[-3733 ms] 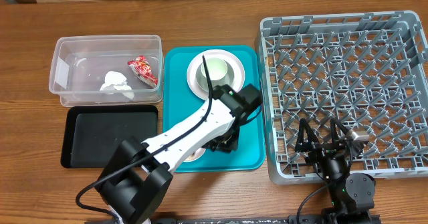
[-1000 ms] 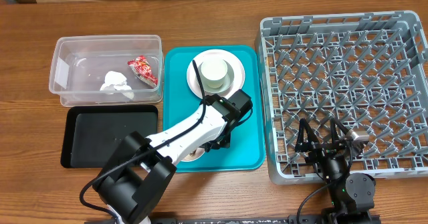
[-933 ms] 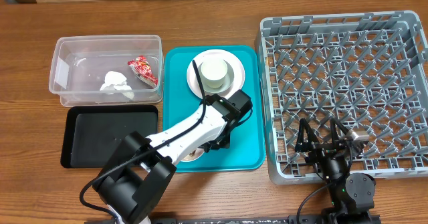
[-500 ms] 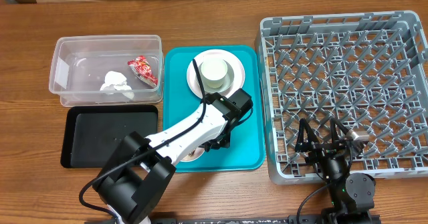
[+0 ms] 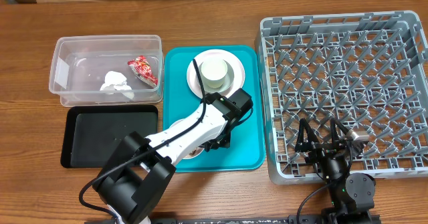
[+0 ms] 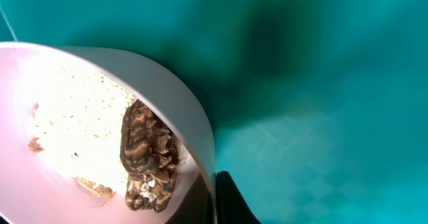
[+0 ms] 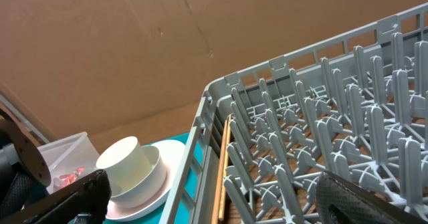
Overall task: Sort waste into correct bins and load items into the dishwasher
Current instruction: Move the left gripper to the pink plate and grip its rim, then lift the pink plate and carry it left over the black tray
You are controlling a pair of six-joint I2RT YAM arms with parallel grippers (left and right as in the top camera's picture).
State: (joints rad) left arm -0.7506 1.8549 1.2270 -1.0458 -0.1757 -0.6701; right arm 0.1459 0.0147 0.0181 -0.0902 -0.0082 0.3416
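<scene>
A wooden table (image 5: 214,10) with brown, streaked grain is filling the overhead view. Even light is falling on it and casting only soft shadows. Beyond its far edge, a plain brown board (image 7: 120,43) with faint creases is standing as a backdrop.

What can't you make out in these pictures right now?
Overhead: the left arm hides most of the bowl and the left hand's fingertips.
Left wrist: frame edges cut off the bowl; only the tips of the two fingers show.
Right wrist: the right hand's fingers are blurred dark shapes at the bottom corners.
</scene>
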